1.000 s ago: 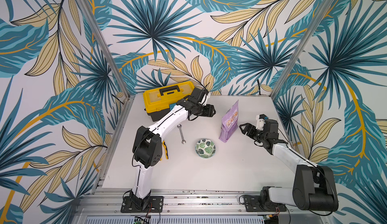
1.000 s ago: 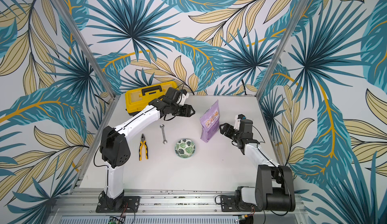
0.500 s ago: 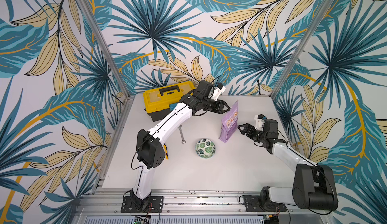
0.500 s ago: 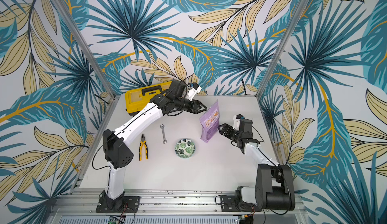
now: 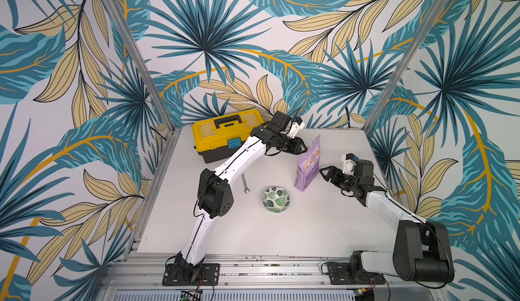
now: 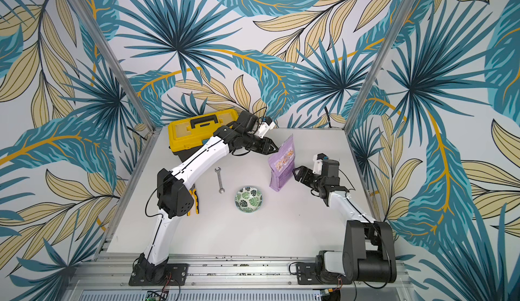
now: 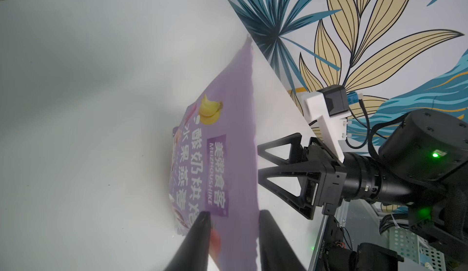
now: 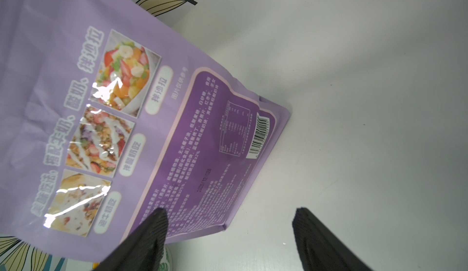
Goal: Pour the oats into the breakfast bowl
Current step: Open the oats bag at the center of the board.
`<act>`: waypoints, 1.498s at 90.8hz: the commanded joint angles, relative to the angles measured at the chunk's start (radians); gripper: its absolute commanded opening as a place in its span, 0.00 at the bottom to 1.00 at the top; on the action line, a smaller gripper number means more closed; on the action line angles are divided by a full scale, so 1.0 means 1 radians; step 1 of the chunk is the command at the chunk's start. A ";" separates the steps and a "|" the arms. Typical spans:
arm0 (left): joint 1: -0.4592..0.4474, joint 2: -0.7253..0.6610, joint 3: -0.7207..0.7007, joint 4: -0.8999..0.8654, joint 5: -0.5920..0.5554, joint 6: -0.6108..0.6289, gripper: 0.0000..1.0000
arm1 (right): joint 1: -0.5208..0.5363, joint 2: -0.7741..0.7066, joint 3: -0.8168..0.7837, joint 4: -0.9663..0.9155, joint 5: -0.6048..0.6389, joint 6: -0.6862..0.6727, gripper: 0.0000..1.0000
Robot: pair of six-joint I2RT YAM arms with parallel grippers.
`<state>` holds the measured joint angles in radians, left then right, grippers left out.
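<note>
Both top views: oats pouch (image 5: 308, 164) stands upright on table (image 5: 253, 229), right of centre, with breakfast bowl (image 5: 276, 199) lower left of it.
Left wrist: left hand (image 7: 234, 221) straddles the pouch's top; I cannot tell whether it is clamped.
Right wrist: right hand (image 8: 231, 211) has its fingers wide apart at the pouch's base.

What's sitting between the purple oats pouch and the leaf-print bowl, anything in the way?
Nothing visible is. In both top views the pouch stands upright near the bowl, with only bare table between them. The wrench lies on the bowl's other side, and the yellow toolbox sits further back.
</note>
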<state>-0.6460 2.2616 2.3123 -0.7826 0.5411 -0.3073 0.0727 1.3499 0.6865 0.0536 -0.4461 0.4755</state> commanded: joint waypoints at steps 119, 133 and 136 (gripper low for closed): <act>-0.015 -0.025 -0.066 0.177 0.003 -0.142 0.00 | -0.001 -0.071 0.090 -0.030 -0.138 0.098 0.84; -0.046 -0.137 -0.259 0.306 -0.050 -0.225 0.00 | 0.011 -0.132 0.163 -0.122 -0.172 0.162 0.85; -0.054 -0.152 -0.287 0.318 -0.063 -0.238 0.00 | 0.018 -0.139 0.177 -0.143 -0.179 0.170 0.85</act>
<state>-0.6643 2.1948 2.1101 -0.5278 0.5182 -0.4763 0.0742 1.2533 0.8108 -0.0093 -0.5732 0.5804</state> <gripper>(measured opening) 0.042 0.845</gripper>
